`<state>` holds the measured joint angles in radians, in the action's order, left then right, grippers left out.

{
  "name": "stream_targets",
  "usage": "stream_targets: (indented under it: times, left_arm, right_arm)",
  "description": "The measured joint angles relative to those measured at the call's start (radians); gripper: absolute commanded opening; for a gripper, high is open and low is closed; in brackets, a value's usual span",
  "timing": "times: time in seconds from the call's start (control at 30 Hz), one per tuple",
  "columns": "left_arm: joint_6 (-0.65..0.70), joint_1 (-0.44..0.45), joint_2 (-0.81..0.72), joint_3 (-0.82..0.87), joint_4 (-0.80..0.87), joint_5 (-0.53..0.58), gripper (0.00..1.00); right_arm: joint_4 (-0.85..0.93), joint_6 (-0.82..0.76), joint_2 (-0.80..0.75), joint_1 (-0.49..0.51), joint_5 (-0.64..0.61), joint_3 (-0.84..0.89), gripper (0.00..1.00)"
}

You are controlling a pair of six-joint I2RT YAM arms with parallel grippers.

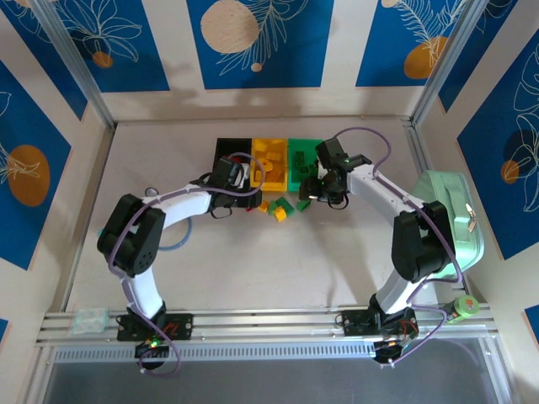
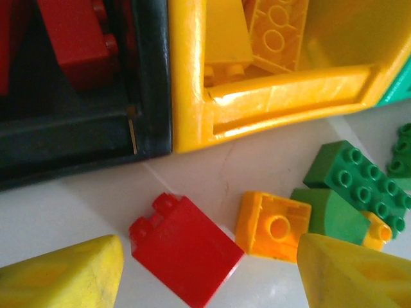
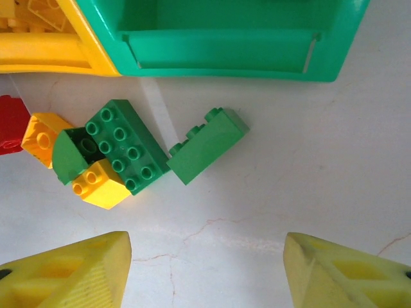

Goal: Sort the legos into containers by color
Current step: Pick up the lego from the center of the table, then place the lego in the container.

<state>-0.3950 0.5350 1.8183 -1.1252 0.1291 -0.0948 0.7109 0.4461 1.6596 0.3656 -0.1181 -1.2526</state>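
Left tool (image 2: 209, 256): spread wide, nothing held, poised low over a red brick (image 2: 186, 247) lying studs-sideways on the tabletop (image 2: 83, 212), roughly between the two pads. Just beside it, an orange brick (image 2: 273, 224), hollow side up. Beyond, the black bin (image 2: 151, 83) with red pieces inside, joined to the yellow bin (image 2: 282, 96) with yellow pieces inside.

Right tool (image 3: 207, 256): likewise wide open and empty, hovering near a rectangular green brick (image 3: 209, 144) lying studs-sideways on bare tabletop just short of the green bin (image 3: 225, 54). Touching that brick's left end, a tight cluster including a studded green brick (image 3: 125, 144) and a small yellow brick (image 3: 99, 183).

Likely step: red to black, green to green. To do it well:
- Centre the red brick between the pads.
- Come straight down and close across its flat faces, not the stud end.
- Keep the right-hand pad off the orange neighbour.
- Lift above the bin wall before crossing, and release low.

On the other side, better to take the lone rectangular brick first, pinched across its flat parallel sides, lest it squirt free. Worth staggering the two arms, working so near each other.
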Motion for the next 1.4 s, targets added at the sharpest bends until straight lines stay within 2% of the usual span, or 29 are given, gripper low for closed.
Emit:
stream_targets:
  times: [0.47, 0.6, 0.7, 0.8, 1.13, 1.4]
  left_arm:
    - [-0.049, 0.0, 0.099, -0.088, 0.106, 0.054, 0.68]
    - [-0.059, 0.002, 0.1, -0.088, 0.124, 0.064, 0.58]
    - [-0.064, 0.004, 0.1, -0.087, 0.126, 0.074, 0.43]
    - [-0.065, 0.005, 0.094, -0.087, 0.126, 0.082, 0.35]
    - [-0.067, 0.005, -0.026, -0.019, 0.165, 0.132, 0.3]
    - [-0.035, -0.022, -0.135, -0.054, 0.198, 0.154, 0.3]
  right_arm:
    - [-0.02, 0.001, -0.026, -0.016, 0.017, 0.041, 0.64]
    - [-0.027, 0.008, -0.039, -0.02, 0.019, 0.051, 0.64]
    - [-0.032, 0.009, -0.047, -0.02, 0.021, 0.06, 0.64]
    - [-0.039, 0.012, -0.057, -0.02, 0.022, 0.075, 0.64]
    - [-0.059, 0.034, -0.091, -0.02, 0.023, 0.139, 0.63]
    - [-0.08, 0.049, -0.114, -0.02, 0.034, 0.203, 0.63]
